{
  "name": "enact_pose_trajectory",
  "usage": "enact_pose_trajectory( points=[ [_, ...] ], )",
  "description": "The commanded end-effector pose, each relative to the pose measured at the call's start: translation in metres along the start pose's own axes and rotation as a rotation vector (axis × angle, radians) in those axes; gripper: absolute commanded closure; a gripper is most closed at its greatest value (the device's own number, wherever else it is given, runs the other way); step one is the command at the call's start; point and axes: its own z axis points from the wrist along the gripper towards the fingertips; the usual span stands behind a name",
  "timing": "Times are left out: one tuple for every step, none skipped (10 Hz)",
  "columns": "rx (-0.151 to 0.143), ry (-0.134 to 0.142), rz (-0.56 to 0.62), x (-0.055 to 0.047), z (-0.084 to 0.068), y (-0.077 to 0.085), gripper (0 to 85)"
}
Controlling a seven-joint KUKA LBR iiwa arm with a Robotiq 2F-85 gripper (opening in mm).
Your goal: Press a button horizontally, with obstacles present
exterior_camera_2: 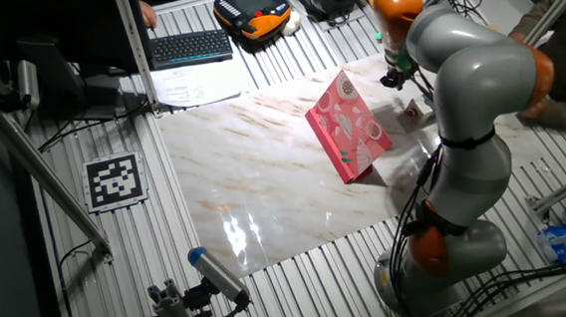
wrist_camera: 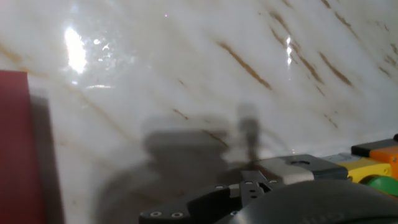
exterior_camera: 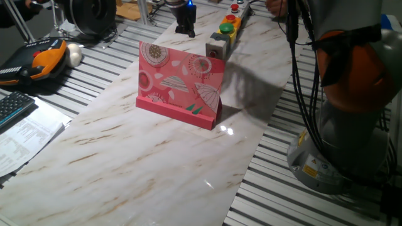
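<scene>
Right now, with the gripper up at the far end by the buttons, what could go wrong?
1. The small grey box sits right against the yellow boxes with the green dome and red dome; the gripper could hit the wrong one.
2. The pink card stands upright nearby; a wide sweep might topple it.

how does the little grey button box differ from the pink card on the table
The grey button box is much smaller than the pink card. The box is a plain, squat block; the card is a thin upright panel with flower and umbrella patterns. The box sits against a row of other buttons; the card stands alone. Both rest on the marble table.
</scene>
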Motion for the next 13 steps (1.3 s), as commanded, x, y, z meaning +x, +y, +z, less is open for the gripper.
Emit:
enact_pose_trajectory(
  points=[
    [-0.01, -0.001, 0.021, 0.0, 0.0, 0.0, 85.0],
    [-0.033, 0.002, 0.044, 0.0, 0.0, 0.0, 85.0],
    [-0.076, 0.019, 0.064, 0.0, 0.0, 0.0, 85.0],
    [-0.073, 0.026, 0.072, 0.0, 0.0, 0.0, 85.0],
    [-0.039, 0.024, 0.066, 0.0, 0.0, 0.0, 85.0],
    [-0.039, 0.023, 0.065, 0.004, 0.006, 0.003, 85.0],
    [-0.022, 0.006, 0.057, 0.009, 0.017, 0.004, 85.0],
    [-0.024, 0.0, 0.037, 0.012, 0.029, 0.0, 85.0],
    [-0.019, -0.004, 0.018, 0.013, 0.038, -0.005, 85.0],
    [0.022, 0.0, 0.001, 0.015, 0.044, -0.008, 85.0],
    [0.027, -0.002, 0.009, 0.018, 0.047, -0.006, 85.0],
    [0.057, -0.01, 0.008, 0.021, 0.05, -0.002, 85.0],
    [0.094, -0.003, -0.008, 0.021, 0.051, -0.002, 85.0]
  ],
)
